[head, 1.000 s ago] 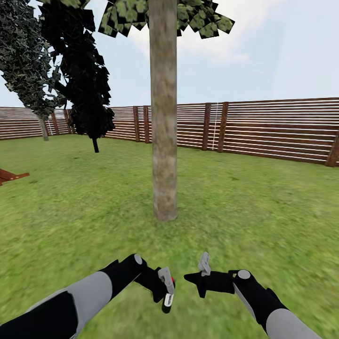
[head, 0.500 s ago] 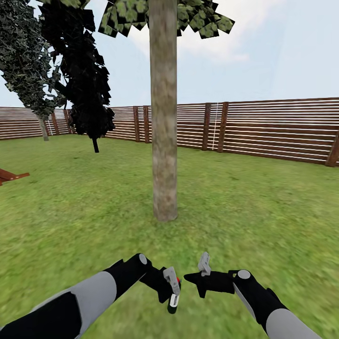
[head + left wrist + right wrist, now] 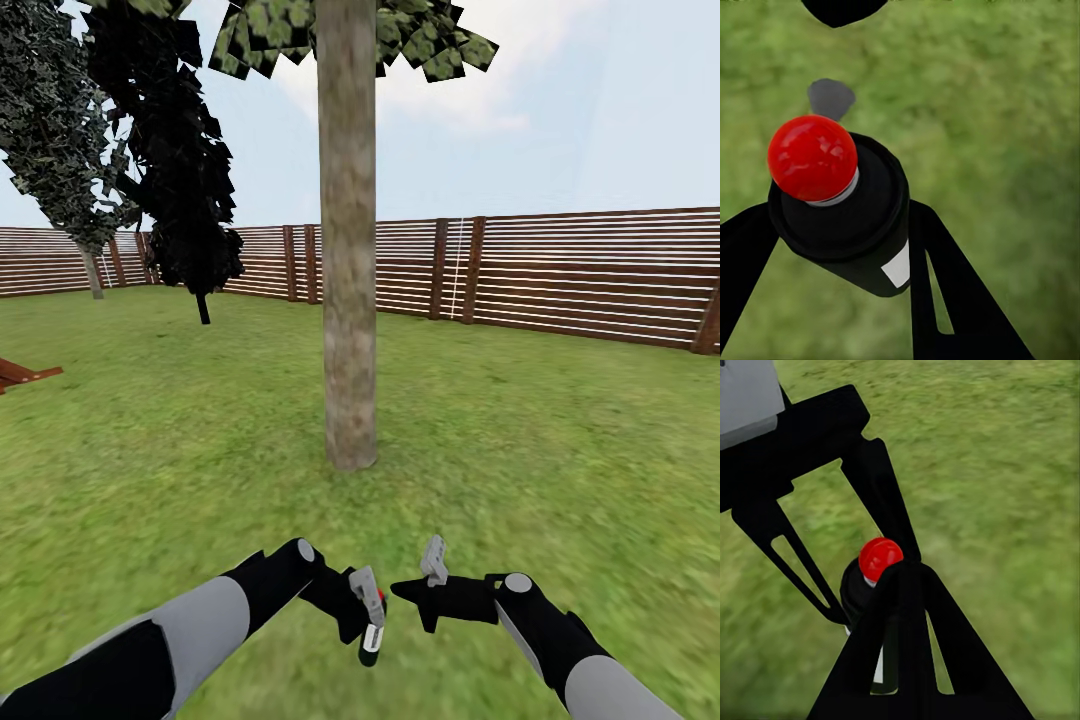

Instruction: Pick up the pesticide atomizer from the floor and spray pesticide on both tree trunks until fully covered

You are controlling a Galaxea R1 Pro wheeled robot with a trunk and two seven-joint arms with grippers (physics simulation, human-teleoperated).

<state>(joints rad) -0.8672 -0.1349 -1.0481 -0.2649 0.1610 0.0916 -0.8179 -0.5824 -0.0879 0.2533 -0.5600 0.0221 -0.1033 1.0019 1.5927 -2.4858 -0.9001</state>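
The thick mottled grey-brown tree trunk [image 3: 349, 230] is cut off at the top edge of the head view. The small dark atomizer with red tip [image 3: 371, 625] is partly hidden behind the left gripper [image 3: 364, 612], and the right gripper's [image 3: 432, 580] fingers are closed.

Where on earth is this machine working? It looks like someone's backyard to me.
Most likely a fenced garden or backyard. Short green grass covers the ground, a brown slatted wooden fence rings it, and a thick-trunked tree stands in the middle under open sky.
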